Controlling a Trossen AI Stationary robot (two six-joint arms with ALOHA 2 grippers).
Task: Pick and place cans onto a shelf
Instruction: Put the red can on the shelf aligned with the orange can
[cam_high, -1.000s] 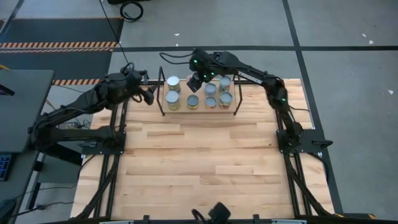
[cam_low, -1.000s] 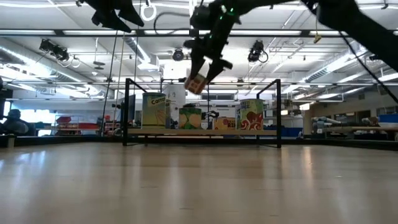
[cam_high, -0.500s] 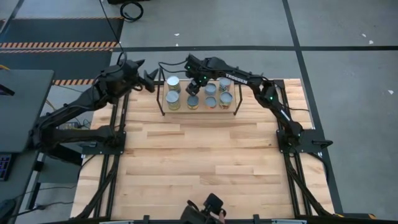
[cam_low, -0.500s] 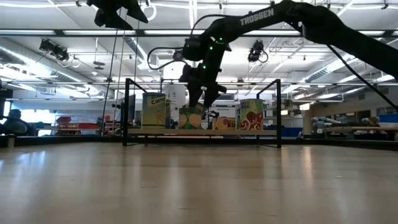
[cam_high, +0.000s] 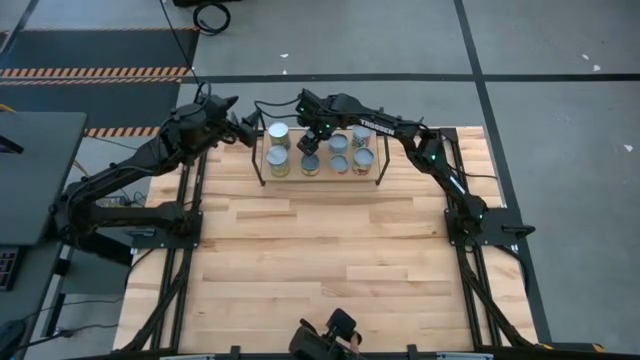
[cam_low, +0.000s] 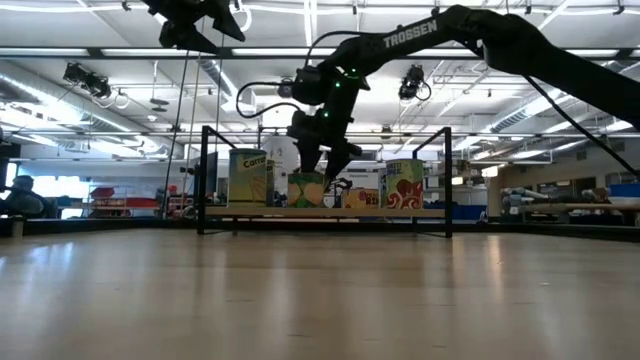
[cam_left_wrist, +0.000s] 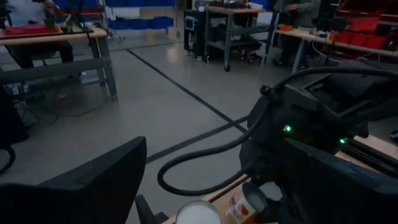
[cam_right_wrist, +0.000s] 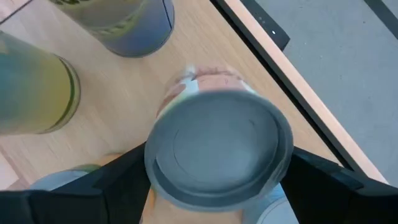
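Observation:
The shelf (cam_high: 263, 172) stands at the table's far edge, a black wire frame with a wooden board (cam_low: 330, 212). Several cans (cam_high: 278, 161) stand on the board by their bases. My right gripper (cam_high: 314, 140) reaches down into the shelf and is open around one grey-topped can (cam_right_wrist: 217, 149), which stands among the others (cam_low: 308, 188). My left gripper (cam_high: 245, 128) hangs open in the air off the shelf's left end, high above the table (cam_low: 215, 15), with nothing between its fingers (cam_left_wrist: 93, 186). My right gripper has the grey-topped can between its two open fingers, one on each side of the round wall just below the top rim (cam_right_wrist: 152, 171). The fingers slant steeply down from above. The can is upright; its base seems to rest on the shelf's board.
Neighbouring cans crowd the released one: a yellow-green one (cam_right_wrist: 37, 93) and a blue-grey one (cam_right_wrist: 134, 25) close by. The shelf's far rail (cam_right_wrist: 261, 31) runs just behind it. The wooden table (cam_high: 330, 260) stretches bare toward the near edge.
My right gripper has come down with the can from above the shelf, where the can hung tilted, onto the board among the other cans; the can is now upright. My left gripper has drifted toward the table's far edge.

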